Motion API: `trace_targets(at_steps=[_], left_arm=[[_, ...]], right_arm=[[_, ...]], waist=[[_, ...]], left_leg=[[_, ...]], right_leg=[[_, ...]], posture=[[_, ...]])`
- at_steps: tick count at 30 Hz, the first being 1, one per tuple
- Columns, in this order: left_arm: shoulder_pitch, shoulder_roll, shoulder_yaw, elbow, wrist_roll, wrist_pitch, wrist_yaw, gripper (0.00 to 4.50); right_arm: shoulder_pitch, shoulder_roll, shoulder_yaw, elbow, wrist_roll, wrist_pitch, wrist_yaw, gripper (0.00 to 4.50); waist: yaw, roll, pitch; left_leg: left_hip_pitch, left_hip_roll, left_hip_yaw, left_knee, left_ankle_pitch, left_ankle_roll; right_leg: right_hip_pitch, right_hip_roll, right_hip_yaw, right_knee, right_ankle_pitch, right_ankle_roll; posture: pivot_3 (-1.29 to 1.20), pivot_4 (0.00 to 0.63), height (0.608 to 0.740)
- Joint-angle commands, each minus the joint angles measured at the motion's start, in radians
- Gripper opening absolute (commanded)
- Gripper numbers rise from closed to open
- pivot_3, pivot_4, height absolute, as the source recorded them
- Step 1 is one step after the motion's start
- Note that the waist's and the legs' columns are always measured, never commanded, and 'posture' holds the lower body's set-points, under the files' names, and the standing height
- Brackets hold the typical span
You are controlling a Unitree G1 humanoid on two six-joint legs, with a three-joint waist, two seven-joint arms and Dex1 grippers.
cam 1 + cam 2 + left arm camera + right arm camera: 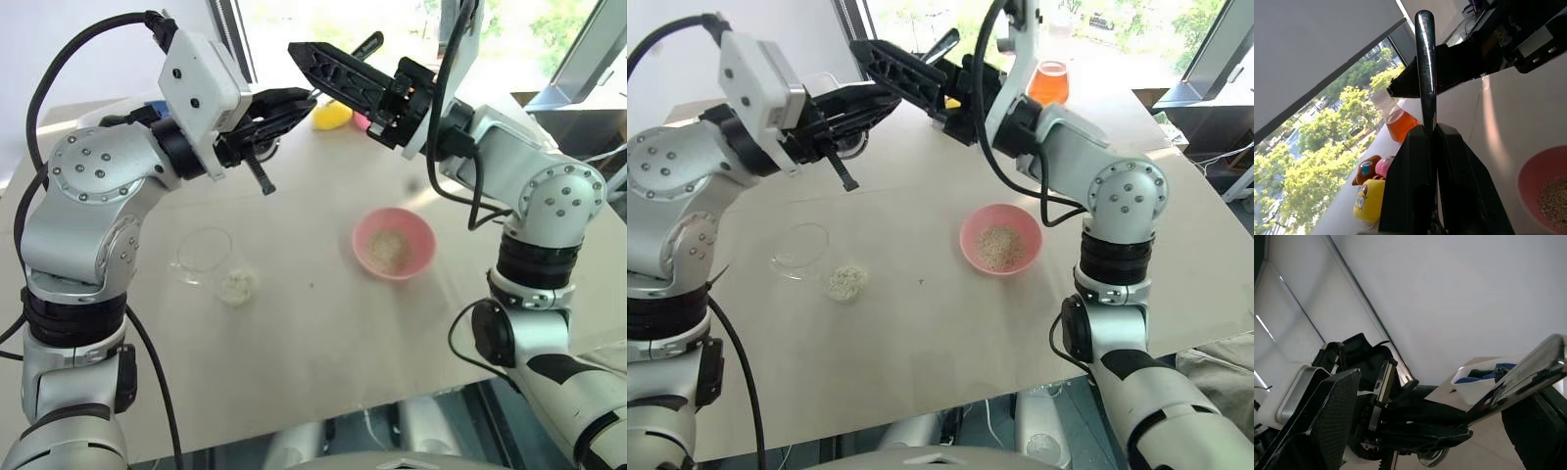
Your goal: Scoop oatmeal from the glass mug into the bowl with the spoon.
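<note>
My left gripper (1435,129) is shut on the spoon (1426,63) and holds it high over the far part of the table. The silver handle sticks out past the fingertips toward my right gripper (1440,391). That gripper is open and points left, and the handle (1518,382) passes between its fingers, close to one of them. Below on the table is the glass mug (204,253), with a small heap of oatmeal (237,286) at its base. To its right is the pink bowl (421,257), with oatmeal (390,250) in it.
A flask of orange liquid (1049,83) and a yellow toy (331,116) stand at the far edge by the window. A white tub (1474,379) is at the far left. The table's front edge (323,406) runs well below the mug and bowl.
</note>
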Motion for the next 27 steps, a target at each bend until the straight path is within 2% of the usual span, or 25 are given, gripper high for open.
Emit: trace_targets(at_steps=[1, 5, 6, 7, 10, 13, 14, 15, 24, 27], left_arm=[[-0.019, -0.002, 0.011, -0.019, 0.011, -0.016, -0.001, 0.01], [-0.015, -0.003, 0.012, -0.017, 0.015, -0.017, -0.007, 0.01], [-0.014, -0.003, 0.013, -0.018, 0.015, -0.016, -0.008, 0.0], [-0.014, -0.003, 0.014, -0.018, 0.015, -0.015, -0.009, 0.0], [-0.01, -0.003, 0.015, -0.016, 0.017, -0.018, -0.013, 0.0], [-0.006, 0.001, 0.012, -0.012, 0.022, -0.028, -0.021, 0.0], [-0.004, 0.003, 0.012, -0.01, 0.024, -0.031, -0.026, 0.0], [-0.004, 0.003, 0.011, -0.008, 0.026, -0.033, -0.028, 0.0], [0.011, 0.013, 0.031, -0.004, 0.041, -0.053, -0.032, 0.0], [0.012, 0.008, 0.037, -0.004, 0.057, -0.076, -0.018, 1.06]], right_arm=[[-0.008, 0.001, -0.005, -0.044, 0.034, -0.016, -0.005, 4.5], [-0.011, -0.004, -0.005, -0.047, 0.031, -0.027, -0.008, 4.5], [-0.013, -0.007, -0.006, -0.046, 0.028, -0.029, -0.009, 3.99], [-0.014, -0.01, -0.006, -0.044, 0.025, -0.031, -0.007, 3.71], [-0.016, -0.014, -0.008, -0.04, 0.022, -0.038, -0.008, 2.13], [-0.017, -0.017, -0.01, -0.035, 0.023, -0.041, -0.005, 0.97], [-0.017, -0.018, -0.01, -0.034, 0.023, -0.042, -0.004, 0.44], [-0.018, -0.018, -0.01, -0.032, 0.022, -0.044, -0.003, 0.14], [-0.024, -0.026, -0.01, -0.023, 0.008, -0.052, 0.005, 0.14], [-0.025, -0.024, -0.011, -0.019, 0.008, -0.054, 0.005, 0.0]], waist=[[0.0, 0.0, 0.0], [0.0, 0.0, 0.0], [0.0, 0.0, 0.0], [0.0, 0.0, 0.0], [0.0, 0.0, 0.0], [0.0, 0.0, 0.0], [0.0, 0.0, 0.0], [0.0, 0.0, 0.0], [-0.001, 0.0, 0.0], [-0.001, 0.0, 0.0]], left_leg=[[0.0, 0.0, 0.0, 0.0, 0.0, 0.0], [0.0, 0.0, 0.0, 0.0, 0.0, 0.0], [0.0, 0.0, 0.0, 0.0, 0.0, 0.0], [0.0, 0.0, 0.0, 0.0, 0.0, 0.0], [0.0, 0.0, 0.0, 0.0, 0.0, 0.0], [0.0, 0.0, 0.0, 0.0, 0.0, 0.0], [0.0, 0.0, 0.0, 0.0, 0.0, 0.0], [0.0, 0.0, 0.0, 0.0, 0.0, 0.0], [0.0, 0.0, 0.001, 0.0, 0.0, 0.0], [0.0, 0.0, 0.001, 0.0, 0.0, 0.0]], right_leg=[[0.0, 0.0, 0.0, 0.0, 0.0, 0.0], [0.0, 0.0, 0.0, 0.0, 0.0, 0.0], [0.0, 0.0, 0.0, 0.0, 0.0, 0.0], [0.0, 0.0, 0.0, 0.0, 0.0, 0.0], [0.0, 0.0, 0.0, 0.0, 0.0, 0.0], [0.0, 0.0, 0.0, 0.0, 0.0, 0.0], [0.0, 0.0, 0.0, 0.0, 0.0, 0.0], [0.0, 0.0, 0.0, 0.0, 0.0, 0.0], [-0.001, 0.0, 0.001, 0.001, 0.0, 0.0], [-0.001, 0.0, 0.001, 0.001, 0.0, 0.0]], posture=[[0.0, 0.15, 0.74], [0.0, 0.15, 0.74], [0.0, 0.15, 0.74], [0.0, 0.15, 0.74], [0.0, 0.15, 0.74], [0.0, 0.15, 0.74], [0.0, 0.15, 0.74], [0.0, 0.15, 0.74], [0.0, 0.15, 0.74], [0.0, 0.15, 0.74]])
